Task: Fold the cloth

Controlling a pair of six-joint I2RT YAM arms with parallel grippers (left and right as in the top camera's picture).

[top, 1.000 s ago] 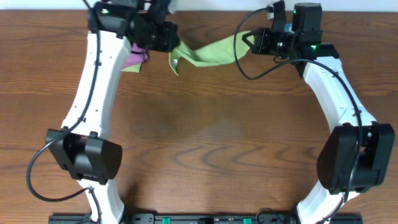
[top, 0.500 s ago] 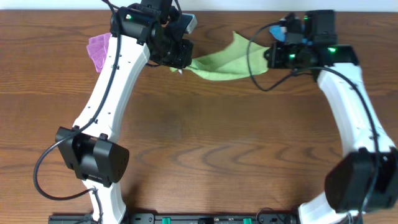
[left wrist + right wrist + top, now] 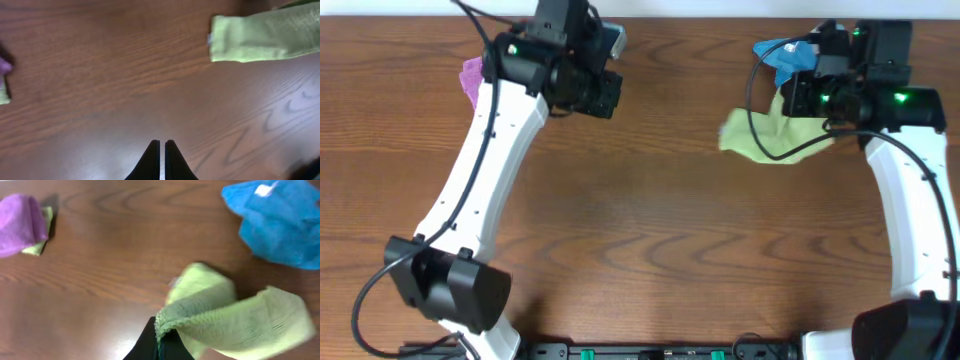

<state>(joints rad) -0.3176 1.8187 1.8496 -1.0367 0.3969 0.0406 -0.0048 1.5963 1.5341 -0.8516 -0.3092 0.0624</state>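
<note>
The light green cloth (image 3: 768, 138) hangs bunched from my right gripper (image 3: 807, 105) at the right of the table, its free end drooping left. In the right wrist view the gripper (image 3: 160, 330) is shut on the cloth's edge (image 3: 235, 322). My left gripper (image 3: 605, 100) is at the back left, shut and empty, apart from the cloth. In the left wrist view its closed fingertips (image 3: 162, 144) hover over bare wood, with the green cloth (image 3: 260, 32) far off at the upper right.
A blue cloth (image 3: 783, 56) lies crumpled at the back right, also in the right wrist view (image 3: 275, 220). A purple cloth (image 3: 472, 76) with a green one under it lies at the back left, also in the right wrist view (image 3: 20, 222).
My left gripper no longer holds the green cloth and has moved nearer. My right gripper carried the cloth to the right and nearer; it now hangs bunched instead of stretched between both grippers.
</note>
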